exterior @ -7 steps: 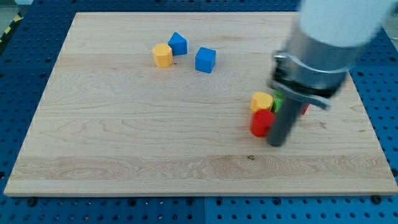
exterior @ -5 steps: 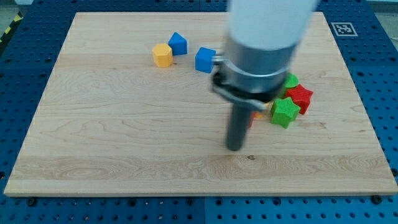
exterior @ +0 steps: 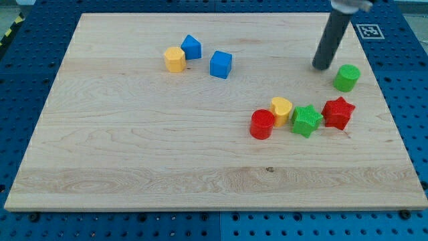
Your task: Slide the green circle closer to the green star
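Shifted from beside red circle (exterior: pixel 262 124) to upper right: tip (exterior: pixel 322 66), just left of green circle (exterior: pixel 346 77). Green star (exterior: pixel 306 120) below, apart. No gripper fitted; bare rod only.

My tip (exterior: pixel 322 67) on board (exterior: pixel 134 161), toward view's upper right. Green circle (exterior: pixel 346 77) just right of tip, slightly below, apart from it. Green star (exterior: pixel 306 121) below tip, well apart. Red star (exterior: pixel 338 112) touching green star's right side. Yellow heart (exterior: pixel 281 108) just left of green star; red cylinder (exterior: pixel 262 124) lower left of heart. Far left of tip: blue cube (exterior: pixel 221 64), blue block (exterior: pixel 191 47), yellow block (exterior: pixel 174 59).
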{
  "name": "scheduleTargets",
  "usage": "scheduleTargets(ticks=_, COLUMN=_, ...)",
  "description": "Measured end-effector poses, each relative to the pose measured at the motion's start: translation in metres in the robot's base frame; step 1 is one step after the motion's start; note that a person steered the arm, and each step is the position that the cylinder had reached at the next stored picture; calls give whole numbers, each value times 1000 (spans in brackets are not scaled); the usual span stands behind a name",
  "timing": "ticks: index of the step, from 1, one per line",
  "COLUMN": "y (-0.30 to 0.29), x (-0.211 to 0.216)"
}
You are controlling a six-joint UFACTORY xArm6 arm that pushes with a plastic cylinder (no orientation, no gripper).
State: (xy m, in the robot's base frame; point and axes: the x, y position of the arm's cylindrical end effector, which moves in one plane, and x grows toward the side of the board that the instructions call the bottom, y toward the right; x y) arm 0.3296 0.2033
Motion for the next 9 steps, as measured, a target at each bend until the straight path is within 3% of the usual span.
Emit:
scheduleTargets(ticks=1, y=59, x=-21)
scheduleTargets(ticks=2, y=131, x=36)
scheduleTargets(ticks=4, y=-48, x=50)
scheduleTargets(ticks=5, y=-50, x=38)
scheduleTargets(ticks=6, y=2, x=11)
scheduleTargets(ticks=7, y=-13, x=43)
scheduleTargets(ticks=8, y=-110, x=65)
scheduleTargets(ticks=9, y=-156, x=63)
